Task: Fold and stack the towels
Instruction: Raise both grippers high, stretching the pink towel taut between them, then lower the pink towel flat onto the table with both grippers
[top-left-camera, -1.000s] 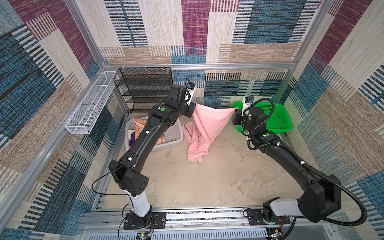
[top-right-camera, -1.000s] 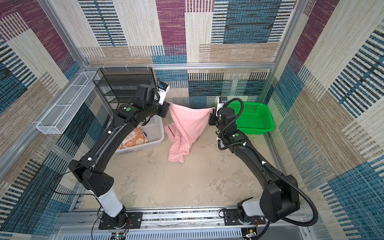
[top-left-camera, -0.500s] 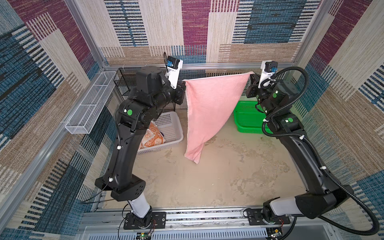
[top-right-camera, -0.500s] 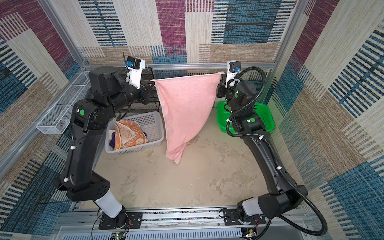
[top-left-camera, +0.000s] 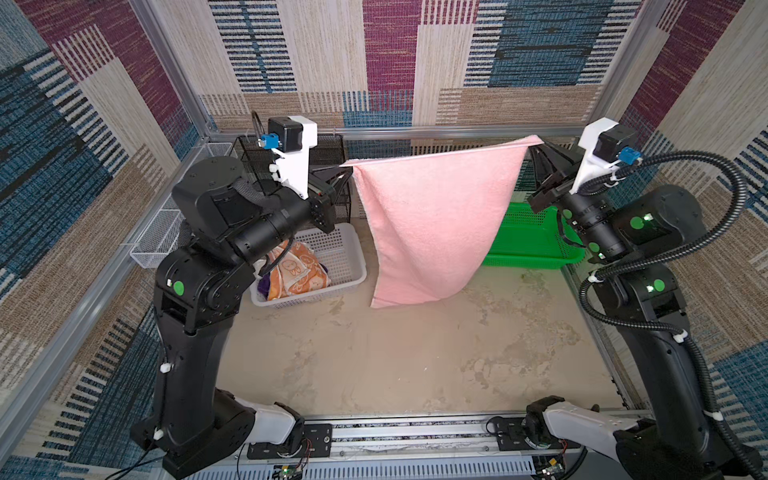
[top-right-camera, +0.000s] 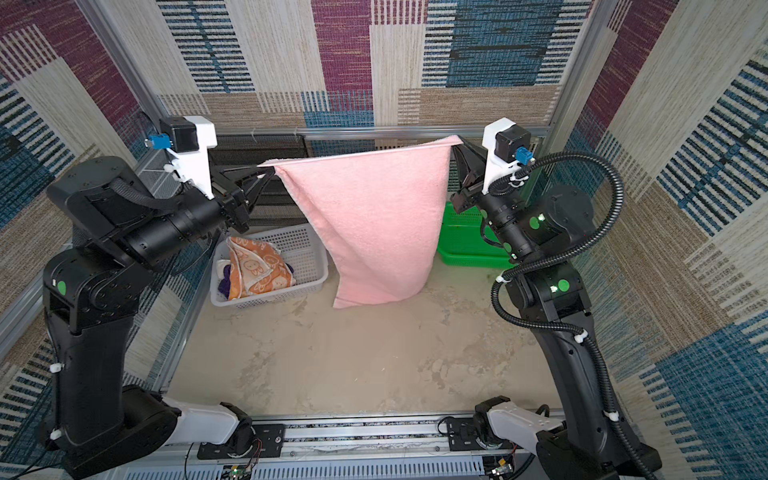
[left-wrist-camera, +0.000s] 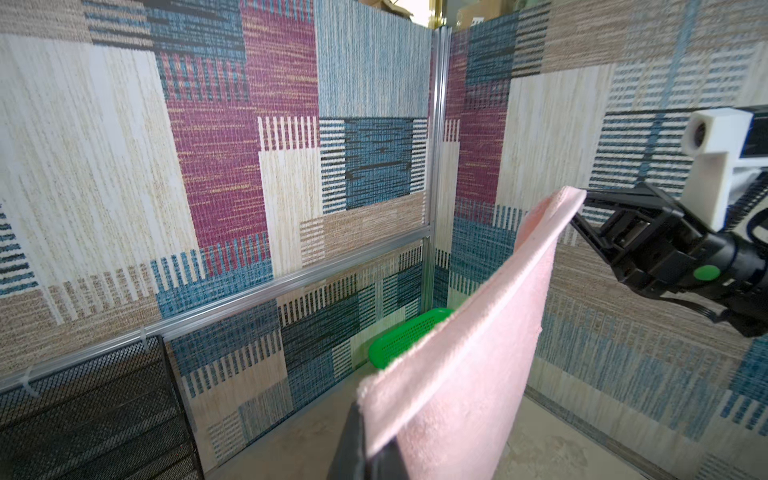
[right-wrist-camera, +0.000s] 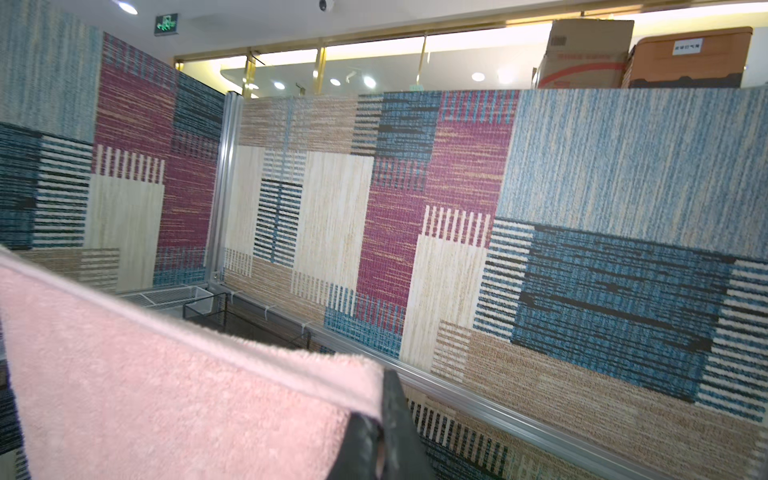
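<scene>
A plain pink towel (top-left-camera: 432, 224) (top-right-camera: 374, 224) hangs spread in the air between both arms, its top edge taut, its lower edge just above the floor. My left gripper (top-left-camera: 347, 165) (top-right-camera: 270, 168) is shut on the towel's top left corner; the wrist view shows the pink towel (left-wrist-camera: 457, 374) pinched in that gripper (left-wrist-camera: 368, 440). My right gripper (top-left-camera: 536, 143) (top-right-camera: 456, 143) is shut on the top right corner, with the pink towel (right-wrist-camera: 166, 395) clamped at its fingertips (right-wrist-camera: 380, 419). An orange cartoon towel (top-left-camera: 297, 270) (top-right-camera: 257, 266) and a purple towel (top-left-camera: 266, 284) lie in the white basket (top-left-camera: 345, 257) (top-right-camera: 309, 253).
A green basket (top-left-camera: 528, 245) (top-right-camera: 465, 245) stands at the back right, partly behind the towel. A black mesh rack (top-left-camera: 328, 149) (left-wrist-camera: 91, 415) is against the back wall. A white wire tray (top-left-camera: 156, 237) hangs on the left wall. Patterned walls close in on three sides.
Both arms have risen and moved apart, lifting the pink towel from a crumpled drape near the floor into a flat, stretched sheet. Both grips have held.
</scene>
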